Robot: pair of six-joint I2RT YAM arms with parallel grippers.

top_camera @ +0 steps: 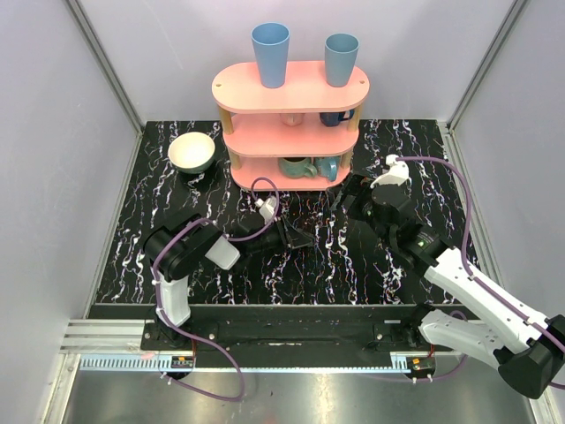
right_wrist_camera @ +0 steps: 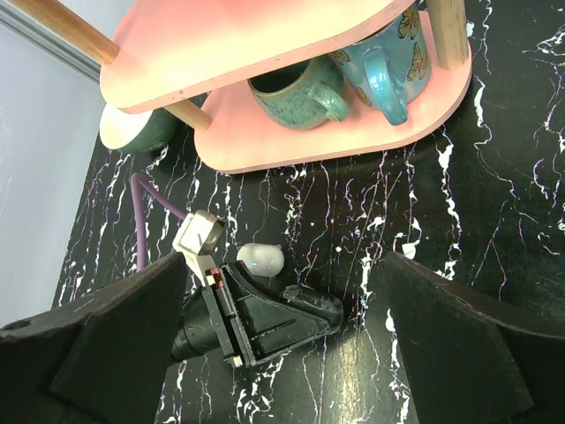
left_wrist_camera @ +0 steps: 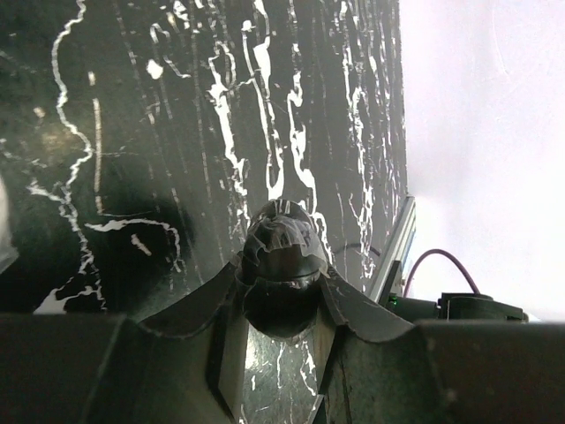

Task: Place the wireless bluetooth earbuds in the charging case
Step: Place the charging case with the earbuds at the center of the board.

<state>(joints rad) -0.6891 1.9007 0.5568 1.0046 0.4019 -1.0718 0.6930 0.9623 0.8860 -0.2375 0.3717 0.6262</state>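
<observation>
Hovering low over the middle of the black marbled table [top_camera: 371, 265] is the left gripper [top_camera: 300, 237], and its jaws are closed. In the left wrist view a dark, glossy, rounded shape sits right at the tips, and I can't tell if that is the fingers themselves or something pinched between them.

Over to the right gripper [top_camera: 349, 199], up at about 1 o'clock from the left one and near the foot of the pink shelf [top_camera: 291, 84]. Its jaws are spread wide with nothing between them.

Now the right wrist view, and there's the charging case [right_wrist_camera: 260, 259], a small white pill shape lying on the tabletop. It's at 12 o'clock of the left gripper's dark body and just beside it, though contact is hard to judge. The shelf's bottom tier lies further out at 12 o'clock from the case, carrying a green mug [right_wrist_camera: 296, 93] and a blue mug [right_wrist_camera: 388, 62].

The earbuds are too small to pick out in any view.

Round the edges, a cream bowl [top_camera: 192, 152] sits at 10 o'clock on the table, and two blue cups [top_camera: 270, 55] stand upright on the shelf top.
</observation>
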